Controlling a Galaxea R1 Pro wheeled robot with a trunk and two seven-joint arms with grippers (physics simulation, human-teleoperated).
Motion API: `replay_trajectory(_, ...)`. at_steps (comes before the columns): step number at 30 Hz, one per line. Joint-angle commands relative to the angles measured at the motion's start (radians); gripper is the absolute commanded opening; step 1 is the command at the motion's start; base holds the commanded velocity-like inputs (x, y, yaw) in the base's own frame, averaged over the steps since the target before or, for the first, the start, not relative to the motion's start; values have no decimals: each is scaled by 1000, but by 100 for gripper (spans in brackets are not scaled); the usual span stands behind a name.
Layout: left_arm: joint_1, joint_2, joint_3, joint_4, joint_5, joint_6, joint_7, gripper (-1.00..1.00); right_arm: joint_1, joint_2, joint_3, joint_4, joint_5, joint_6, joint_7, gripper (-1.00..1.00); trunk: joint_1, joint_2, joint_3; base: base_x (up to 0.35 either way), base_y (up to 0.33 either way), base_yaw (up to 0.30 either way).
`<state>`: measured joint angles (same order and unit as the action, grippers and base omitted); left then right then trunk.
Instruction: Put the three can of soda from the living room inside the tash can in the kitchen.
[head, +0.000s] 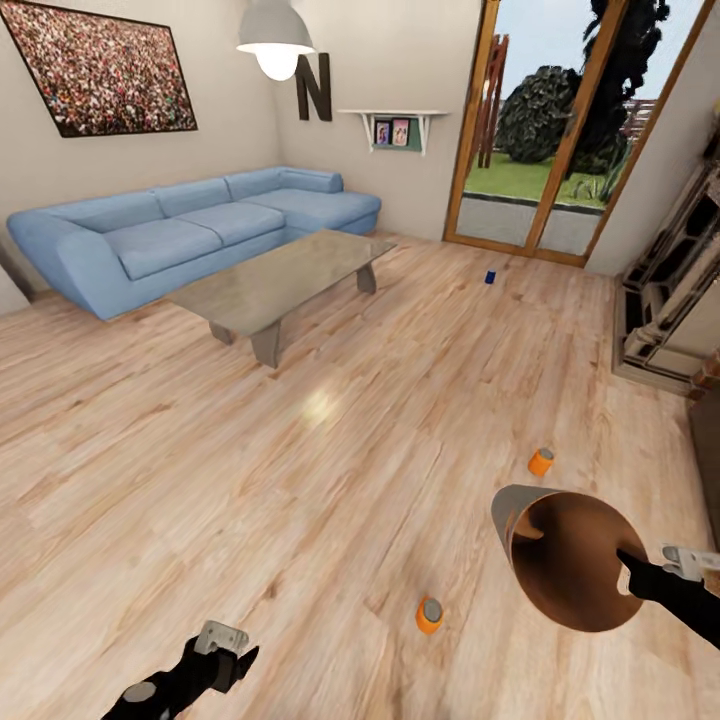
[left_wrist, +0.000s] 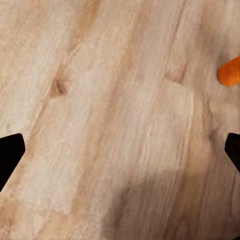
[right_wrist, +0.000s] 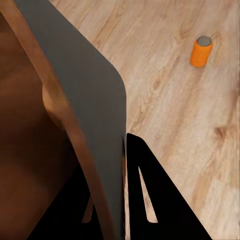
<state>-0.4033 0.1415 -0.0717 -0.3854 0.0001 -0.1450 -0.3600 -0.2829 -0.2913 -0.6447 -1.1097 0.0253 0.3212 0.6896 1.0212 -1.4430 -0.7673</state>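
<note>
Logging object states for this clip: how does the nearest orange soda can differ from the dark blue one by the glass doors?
The near orange soda can with a grey metal top stands on the wood floor close to the robot; the small dark blue soda can stands far off near the glass doors. The orange one shows its top; the blue one is too small for detail. Both are upright on the floor.

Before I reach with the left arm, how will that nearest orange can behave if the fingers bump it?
The nearest orange can stands upright on smooth wood floor, so a nudge would probably slide it. It is small and narrow, so a bump near its top may tip it. Once down, its round body would likely roll.
</note>
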Motion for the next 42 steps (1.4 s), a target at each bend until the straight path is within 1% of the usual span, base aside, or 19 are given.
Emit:
replay_trajectory(1, -13, 0, 0, -13, -1, 38, -20, 100, 2, 0, -1, -1, -19, -7, 8, -100, 0, 0, 1, 318, -10, -193)
replay_trajectory(3, -56, 1, 0, -70, 0, 169, -89, 100, 14, 3, 1, 1, -20, -46, 6, -100, 0, 0, 3, 319, -5, -193)
replay_trajectory(4, -72, 0, 1, -99, 0, 211, -119, 100, 18, 11, 1, 1, -19, -57, 4, -100, 0, 0, 5, 321, 13, -193)
replay_trajectory(5, -84, -1, 1, -119, 1, 239, -144, 100, 21, 20, 1, 1, -14, -64, 1, -100, 0, 0, 6, 322, 38, -193)
replay_trajectory(7, -96, -3, 2, -130, 2, 256, -163, 100, 23, 29, 2, 1, 2, -69, -1, -100, 0, 0, 8, 323, 50, -193)
replay_trajectory(8, -112, -5, 1, -137, 2, 268, -175, 100, 24, 40, 2, 1, 26, -73, -3, -100, 0, 0, 9, 323, 64, -193)
replay_trajectory(9, -119, -6, 1, -140, 2, 272, -180, 100, 25, 46, 2, 1, 38, -75, -4, -100, 0, 0, 10, 323, 67, -192)
replay_trajectory(10, -135, -8, 1, -147, 1, 287, -187, 100, 26, 62, 2, 1, 62, -86, -6, -100, 0, 0, 11, 324, 72, -192)
replay_trajectory(11, -146, -9, 1, -150, 1, 302, -189, 100, 26, 71, 2, 2, 72, -95, -6, -100, 0, 0, 12, 321, 69, -192)
replay_trajectory(12, -184, -9, 1, -154, 2, 371, -196, 100, 26, 94, 1, 2, 94, -128, -7, -100, 0, 0, 14, 225, 39, -192)
replay_trajectory(15, -213, -9, -1, -157, 4, 431, -201, 100, 27, 112, 0, 7, 109, -156, -8, -100, 0, 0, 17, 139, 24, -183)
replay_trajectory(19, -225, -10, -4, -159, 2, 449, -203, 100, 27, 119, 0, 17, 115, -169, -9, -100, 0, 0, 20, 26, -6, -111)
replay_trajectory(23, -231, -10, -8, -158, 2, 456, -208, 100, 28, 123, 0, 23, 118, -175, -9, -100, 0, 0, 22, -169, -114, -34)
replay_trajectory(27, -234, -11, -9, -160, 0, 454, -209, 100, 28, 125, 0, 25, 119, -177, -9, -100, 0, 0, 23, -256, -169, -67)
replay_trajectory(31, -235, -11, -8, -160, 2, 435, -211, 100, 28, 125, 0, 25, 118, -177, -5, -100, 0, 0, 27, -280, -182, -170)
replay_trajectory(42, -236, -11, -7, -151, 6, 434, -212, 100, 28, 124, -3, 25, 114, -179, 4, -100, 0, 0, 38, -279, -198, -199)
